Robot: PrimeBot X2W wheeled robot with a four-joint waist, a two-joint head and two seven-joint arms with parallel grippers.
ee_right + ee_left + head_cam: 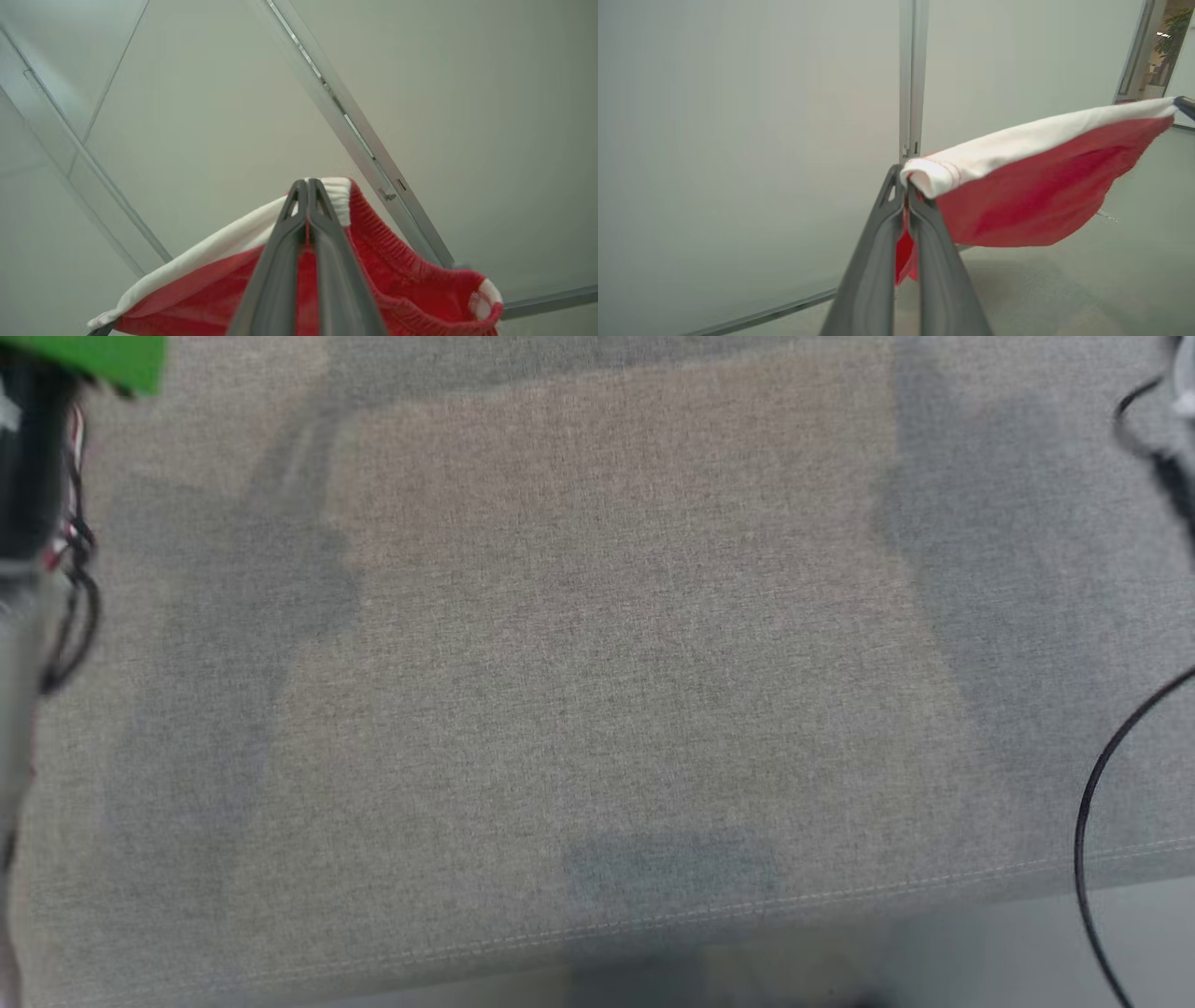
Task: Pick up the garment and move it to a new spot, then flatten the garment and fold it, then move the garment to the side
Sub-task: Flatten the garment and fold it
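Left claw [903, 182] and right claw [308, 184] each pinch the red-and-white garment [1031, 186], stretched aloft between them. Pickup judged complete; placing, flattening and folding remain.

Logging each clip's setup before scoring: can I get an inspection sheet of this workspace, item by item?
Surface: grey woven fabric surface, blurred, stitched hem near front edge.
Job's things: red knit garment with white band, held aloft, stretched between both grippers.
Robot's left arm: green bracket, upper left.
Grippers: left gripper and right gripper each shut on the garment's white band.
Cables: black cable at right; bundled wires at left.
Surroundings: pale wall panels with metal strips.
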